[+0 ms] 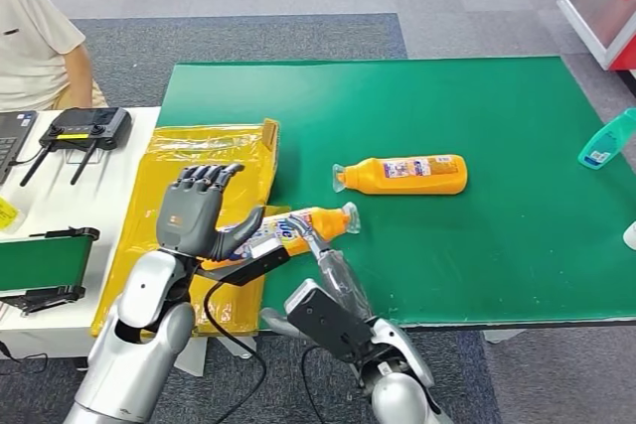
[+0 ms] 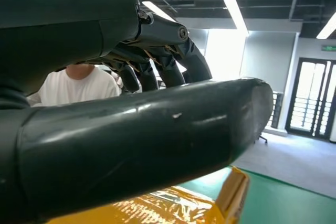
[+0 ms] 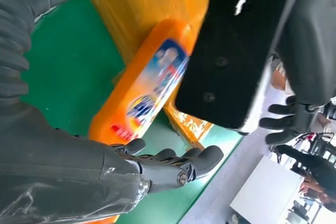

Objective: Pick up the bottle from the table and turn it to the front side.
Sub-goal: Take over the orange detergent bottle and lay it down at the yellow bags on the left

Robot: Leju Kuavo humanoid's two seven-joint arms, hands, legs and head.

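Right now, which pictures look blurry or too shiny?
Left wrist view: the ceiling lights glare white. Right wrist view: the orange bottle has a soft, blurred label. Head view: sharp and evenly lit, with shine on the yellow bag.

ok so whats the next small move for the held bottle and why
Probably bring the open right hand onto the orange bottle to help roll it: the left hand holds it near the bottom end, lifted over the green mat, label partly showing.
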